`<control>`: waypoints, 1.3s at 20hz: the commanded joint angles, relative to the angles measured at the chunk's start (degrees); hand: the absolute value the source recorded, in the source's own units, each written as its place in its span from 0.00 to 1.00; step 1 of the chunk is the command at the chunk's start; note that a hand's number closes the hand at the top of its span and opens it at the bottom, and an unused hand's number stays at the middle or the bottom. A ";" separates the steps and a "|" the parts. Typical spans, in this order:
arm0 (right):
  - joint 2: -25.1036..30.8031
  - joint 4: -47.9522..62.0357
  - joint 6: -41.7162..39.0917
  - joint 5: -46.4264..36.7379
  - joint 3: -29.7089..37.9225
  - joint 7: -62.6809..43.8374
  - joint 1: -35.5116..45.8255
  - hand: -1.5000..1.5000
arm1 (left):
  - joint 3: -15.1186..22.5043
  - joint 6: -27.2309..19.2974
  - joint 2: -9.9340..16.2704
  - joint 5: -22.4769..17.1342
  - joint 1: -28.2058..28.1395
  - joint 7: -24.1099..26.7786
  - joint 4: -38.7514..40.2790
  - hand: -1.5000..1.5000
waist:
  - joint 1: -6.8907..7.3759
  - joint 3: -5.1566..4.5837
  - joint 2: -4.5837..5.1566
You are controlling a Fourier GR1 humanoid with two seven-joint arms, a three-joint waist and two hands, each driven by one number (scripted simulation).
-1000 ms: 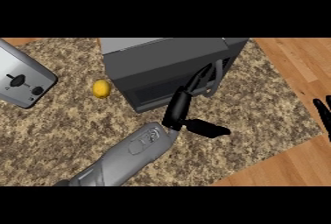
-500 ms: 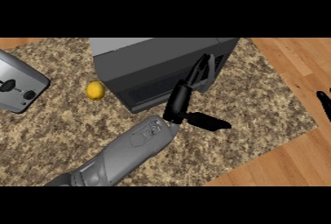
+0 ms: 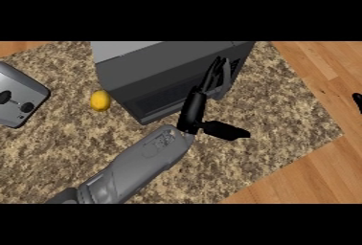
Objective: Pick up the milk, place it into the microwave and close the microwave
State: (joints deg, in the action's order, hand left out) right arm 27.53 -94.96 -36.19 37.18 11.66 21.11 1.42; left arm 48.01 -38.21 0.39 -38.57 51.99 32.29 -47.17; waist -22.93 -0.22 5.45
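The dark grey microwave stands on the speckled table, its door shut. The left hand lies released, straight fingers against the door's front. The right hand barely shows at the right edge; cannot tell its state. No milk shows.

No legible text on anything.

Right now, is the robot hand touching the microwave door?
Touching. In the head view the left robot hand has straight fingers lying flat against the microwave door's front, with no gap showing.
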 commanded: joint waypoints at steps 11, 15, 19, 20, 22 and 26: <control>2.64 0.83 -0.55 3.61 0.72 -2.66 2.57 0.00 | -0.05 -1.16 -0.37 -5.05 3.40 2.82 3.27 0.00 | -1.26 0.06 0.36; 3.30 1.60 -1.07 4.45 0.76 -3.30 2.82 0.00 | 0.65 -1.08 -0.37 -5.92 3.68 3.85 3.92 0.00 | -1.35 0.16 0.57; 3.76 1.57 -1.22 5.65 0.84 -3.99 2.95 0.00 | 0.55 -1.26 -0.37 -7.47 3.94 4.47 4.23 0.00 | -1.75 0.10 0.30; 4.45 1.30 -1.33 5.78 0.94 -4.34 3.69 0.00 | 1.53 -0.74 -0.37 -7.17 3.40 5.13 4.63 0.00 | -1.66 0.02 0.53; 4.11 1.67 -1.40 6.14 0.56 -4.42 3.98 0.00 | 1.48 -1.11 -0.37 -7.97 4.14 4.82 4.74 0.00 | -1.31 0.16 0.52; 4.41 1.33 -2.10 6.86 0.15 -4.82 4.18 0.00 | 2.02 -1.18 -0.37 -8.77 4.56 5.88 4.84 0.00 | -2.08 0.16 0.40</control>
State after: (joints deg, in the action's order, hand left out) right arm 31.63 -93.48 -37.88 43.35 11.98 16.63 5.14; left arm 51.13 -39.36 0.35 -45.84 53.20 39.38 -44.60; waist -24.34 -0.09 5.65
